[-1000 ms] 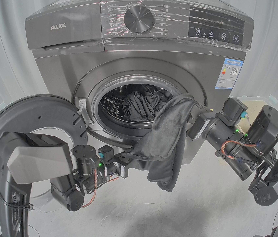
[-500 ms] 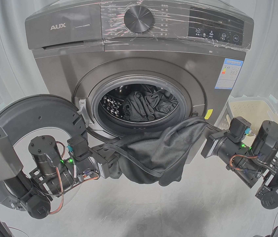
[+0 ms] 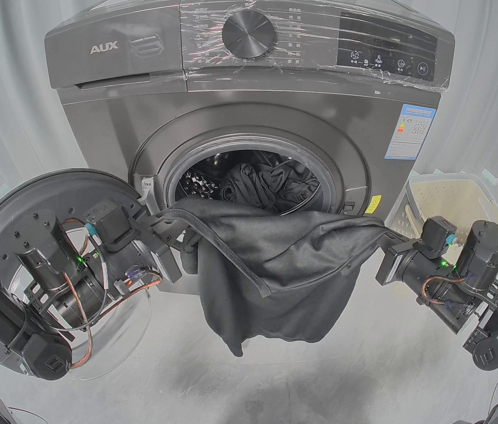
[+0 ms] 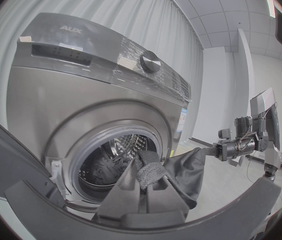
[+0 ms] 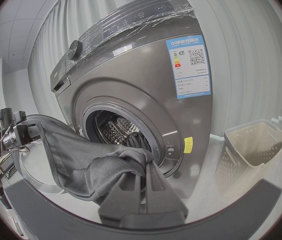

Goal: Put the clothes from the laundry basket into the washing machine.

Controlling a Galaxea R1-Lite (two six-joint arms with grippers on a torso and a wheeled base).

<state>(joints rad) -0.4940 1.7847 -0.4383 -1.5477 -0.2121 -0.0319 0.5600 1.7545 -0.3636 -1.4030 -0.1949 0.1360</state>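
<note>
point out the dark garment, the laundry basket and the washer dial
dark garment [image 3: 284, 248], head view, middle of stretched cloth
laundry basket [image 3: 455, 201], head view, inner wall
washer dial [image 3: 249, 34], head view, knob centre

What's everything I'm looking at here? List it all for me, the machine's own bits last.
washing machine: one, grey, straight ahead, opening uncovered
door: one, dark grey, swung open on the robot's left
dial: one, grey, on the top panel
clothes: a dark heap, inside the drum
garment: one, dark grey, stretched across the front of the opening, lower part hanging
laundry basket: one, cream, on the floor to the machine's right
curtain: pale grey, behind the machine
left gripper: one, black, shut on the garment's left end
right gripper: one, black, shut on its right end
</note>
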